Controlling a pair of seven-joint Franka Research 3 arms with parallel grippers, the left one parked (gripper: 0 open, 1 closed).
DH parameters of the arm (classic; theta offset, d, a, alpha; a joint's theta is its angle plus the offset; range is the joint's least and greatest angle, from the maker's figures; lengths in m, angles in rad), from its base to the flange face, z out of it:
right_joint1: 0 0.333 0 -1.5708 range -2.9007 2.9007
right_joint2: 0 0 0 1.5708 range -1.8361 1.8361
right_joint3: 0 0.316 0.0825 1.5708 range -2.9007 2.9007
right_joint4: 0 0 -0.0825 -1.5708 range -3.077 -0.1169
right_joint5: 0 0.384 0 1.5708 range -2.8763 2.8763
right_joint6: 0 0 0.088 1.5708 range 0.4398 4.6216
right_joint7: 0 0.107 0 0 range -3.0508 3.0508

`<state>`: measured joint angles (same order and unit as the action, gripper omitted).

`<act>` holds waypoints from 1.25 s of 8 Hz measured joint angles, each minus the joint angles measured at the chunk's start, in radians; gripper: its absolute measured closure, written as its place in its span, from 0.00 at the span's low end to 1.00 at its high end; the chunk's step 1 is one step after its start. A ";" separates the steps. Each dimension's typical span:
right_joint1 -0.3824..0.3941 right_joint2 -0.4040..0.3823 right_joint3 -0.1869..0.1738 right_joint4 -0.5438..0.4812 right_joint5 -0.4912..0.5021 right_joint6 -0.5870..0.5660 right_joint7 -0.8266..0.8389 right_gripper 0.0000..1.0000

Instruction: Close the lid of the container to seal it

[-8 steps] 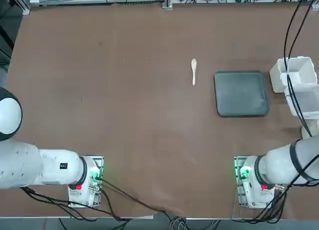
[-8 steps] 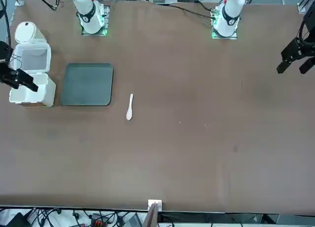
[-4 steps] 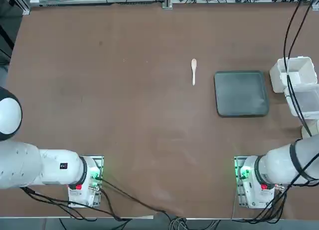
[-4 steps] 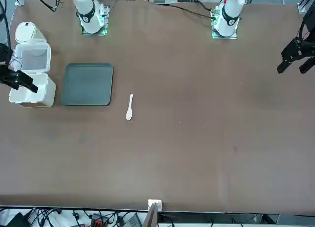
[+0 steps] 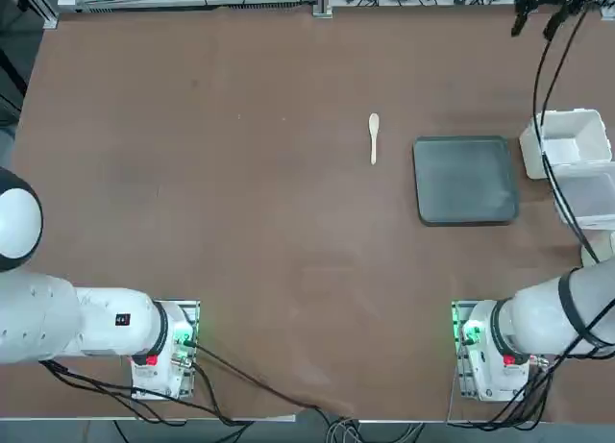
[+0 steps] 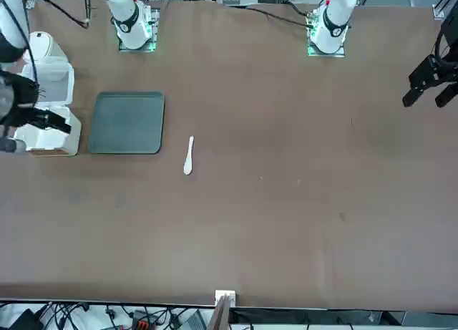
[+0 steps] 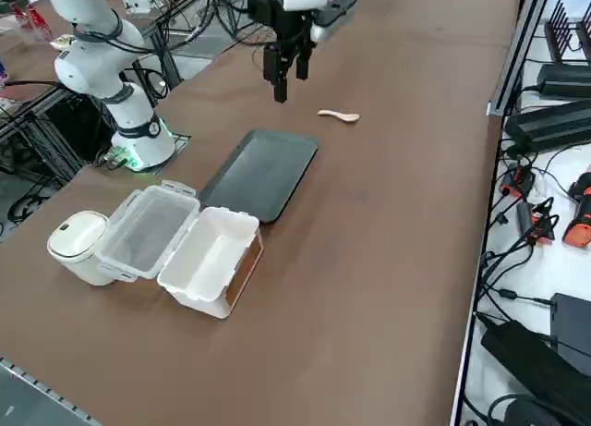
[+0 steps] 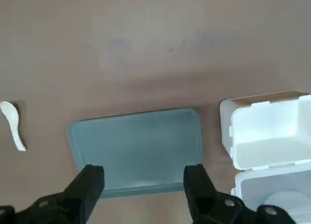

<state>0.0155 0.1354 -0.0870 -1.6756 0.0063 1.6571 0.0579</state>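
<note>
The container (image 7: 211, 260) is a small white box that stands open at the table's right edge, also seen as the container (image 5: 567, 143) from above. Its translucent lid (image 7: 148, 230) lies flipped back flat, hinged to the box on the side nearer the arm's base, and shows from overhead as the lid (image 5: 588, 198). My right gripper (image 7: 288, 82) hangs open and empty high over the dark grey tray (image 7: 261, 174), well apart from the box. In the wrist view the gripper (image 8: 143, 180) frames the tray (image 8: 138, 148), with the container (image 8: 269, 136) off to one side.
A white round canister (image 7: 78, 246) stands right beside the lid. A small white spoon (image 5: 374, 137) lies left of the tray (image 5: 465, 180). The table's right edge runs close by the box, and cables hang over it.
The right gripper has come down a little. The box and its lid have not moved, and the lid stays open.
</note>
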 joint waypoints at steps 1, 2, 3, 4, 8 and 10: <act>0.001 -0.018 0.001 -0.067 -0.014 0.035 0.011 0.00; 0.007 -0.040 0.005 -0.147 -0.050 0.068 0.038 0.00; 0.028 -0.061 0.011 -0.232 -0.117 0.091 0.093 0.00; 0.063 -0.074 0.017 -0.317 -0.184 0.111 0.168 0.00; 0.173 -0.095 0.027 -0.619 -0.433 0.238 0.430 0.00; 0.176 -0.106 0.026 -0.714 -0.533 0.246 0.502 0.00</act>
<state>0.1914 0.0296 -0.0613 -2.3892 -0.5270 1.9030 0.5595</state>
